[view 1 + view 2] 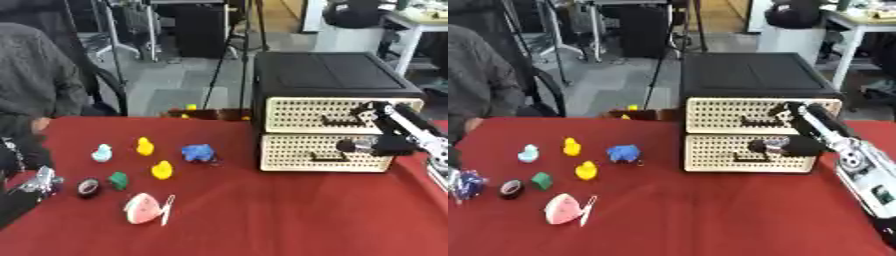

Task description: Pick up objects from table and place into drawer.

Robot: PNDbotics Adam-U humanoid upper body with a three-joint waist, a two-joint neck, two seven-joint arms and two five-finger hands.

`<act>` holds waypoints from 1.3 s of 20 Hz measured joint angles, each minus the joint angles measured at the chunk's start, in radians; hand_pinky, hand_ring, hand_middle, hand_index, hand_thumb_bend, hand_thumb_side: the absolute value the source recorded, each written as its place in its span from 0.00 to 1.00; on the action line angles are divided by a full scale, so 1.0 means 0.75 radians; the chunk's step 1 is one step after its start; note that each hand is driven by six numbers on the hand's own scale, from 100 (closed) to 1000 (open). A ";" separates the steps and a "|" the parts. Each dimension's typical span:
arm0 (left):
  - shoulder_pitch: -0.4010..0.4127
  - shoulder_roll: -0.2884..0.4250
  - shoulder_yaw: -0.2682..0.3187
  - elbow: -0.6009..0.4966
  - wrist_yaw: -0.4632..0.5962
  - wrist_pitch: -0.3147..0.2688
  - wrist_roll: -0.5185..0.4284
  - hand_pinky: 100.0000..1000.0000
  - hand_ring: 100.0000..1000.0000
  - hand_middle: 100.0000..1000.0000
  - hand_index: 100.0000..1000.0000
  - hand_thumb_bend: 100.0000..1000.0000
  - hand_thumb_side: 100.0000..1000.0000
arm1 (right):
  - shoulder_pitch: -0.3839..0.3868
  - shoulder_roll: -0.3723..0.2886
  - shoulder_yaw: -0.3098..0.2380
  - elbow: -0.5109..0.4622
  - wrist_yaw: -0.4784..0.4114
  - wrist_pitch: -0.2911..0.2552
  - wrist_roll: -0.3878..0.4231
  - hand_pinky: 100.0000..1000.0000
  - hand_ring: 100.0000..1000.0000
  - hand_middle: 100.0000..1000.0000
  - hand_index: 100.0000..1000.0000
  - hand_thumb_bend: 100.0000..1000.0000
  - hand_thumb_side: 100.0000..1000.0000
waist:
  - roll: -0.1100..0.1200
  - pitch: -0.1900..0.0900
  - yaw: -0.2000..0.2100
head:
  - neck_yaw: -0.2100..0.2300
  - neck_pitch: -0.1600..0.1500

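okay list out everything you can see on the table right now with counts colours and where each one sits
Drawer cabinet: one, black with two cream perforated drawer fronts, both shut, right side of table.
Table: one, red cloth.
Duck toys: two, yellow, left-centre, one nearer than the other.
Pale blue toy: one, left of the far duck.
Blue toy: one, nearest the cabinet.
Green piece: one, left of the near duck.
Tape roll: one, dark, left of the green piece.
Pink wedge: one, pink and white, nearest the front.
Right hand: black, at the upper drawer front.
Left hand: silver, low at the left edge.
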 measured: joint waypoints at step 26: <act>-0.010 -0.008 -0.008 0.000 0.010 -0.003 -0.014 0.59 0.52 0.53 0.76 0.00 0.13 | -0.030 0.012 -0.030 0.144 -0.002 -0.002 -0.020 0.00 0.00 0.00 0.57 1.00 0.67 | 0.005 0.008 0.043 | -0.027 -0.009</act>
